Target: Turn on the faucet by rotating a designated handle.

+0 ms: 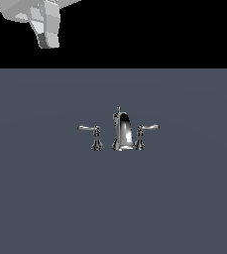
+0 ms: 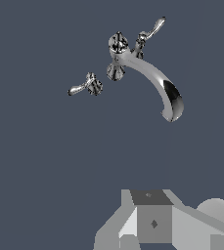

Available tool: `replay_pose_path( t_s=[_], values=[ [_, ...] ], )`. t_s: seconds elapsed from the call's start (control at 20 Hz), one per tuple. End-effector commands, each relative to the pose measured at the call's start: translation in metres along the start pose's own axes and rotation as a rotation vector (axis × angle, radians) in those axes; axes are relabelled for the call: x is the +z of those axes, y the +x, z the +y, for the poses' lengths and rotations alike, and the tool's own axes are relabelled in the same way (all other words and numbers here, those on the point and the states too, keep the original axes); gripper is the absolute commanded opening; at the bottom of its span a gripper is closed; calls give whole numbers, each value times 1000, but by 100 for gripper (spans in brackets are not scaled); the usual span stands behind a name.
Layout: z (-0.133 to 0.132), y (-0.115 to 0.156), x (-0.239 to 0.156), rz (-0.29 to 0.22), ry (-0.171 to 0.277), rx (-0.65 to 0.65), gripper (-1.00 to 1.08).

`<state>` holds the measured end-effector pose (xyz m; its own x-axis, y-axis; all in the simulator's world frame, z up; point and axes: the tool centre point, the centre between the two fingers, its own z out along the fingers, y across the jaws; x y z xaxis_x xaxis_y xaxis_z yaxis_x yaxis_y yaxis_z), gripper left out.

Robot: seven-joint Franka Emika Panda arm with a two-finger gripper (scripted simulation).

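I count one faucet (image 1: pixel 121 130) on the surface (image 1: pixel 45 198): one spout (image 1: pixel 123 131), with two lever handles, one (image 1: pixel 91 134) to its left in the exterior view and one (image 1: pixel 145 133) to its right. One tool (image 1: pixel 45 30) shows.

The arm (image 1: pixel 35 20) is blocky, faceted, pale grey and white, with darker grey panels.

Flat, even light all round — the grey floor (image 1: pixel 113 198) shows no cast shadows. Bright streaks glint on the chrome faucet (image 1: pixel 122 130), the top of the spout's curve dark. Everything is coarse and blocky, edges jagged — far off, plain black.
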<state>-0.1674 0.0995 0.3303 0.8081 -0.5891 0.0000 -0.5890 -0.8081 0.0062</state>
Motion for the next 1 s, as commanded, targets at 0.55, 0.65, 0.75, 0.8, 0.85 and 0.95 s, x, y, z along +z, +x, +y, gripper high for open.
replay_pose_path(
  t_s=[0.55, 0.65, 0.75, 0.8, 0.85, 0.95],
  values=[
    [-54, 31, 67, -5, 8, 263, -100],
    [-60, 36, 76, -6, 9, 298, -100],
    [-67, 42, 84, -6, 9, 333, -100],
    [-70, 45, 89, -6, 10, 350, -100],
    [-72, 48, 93, -6, 10, 367, -100],
    [-78, 53, 102, -6, 10, 400, -100]
  ],
)
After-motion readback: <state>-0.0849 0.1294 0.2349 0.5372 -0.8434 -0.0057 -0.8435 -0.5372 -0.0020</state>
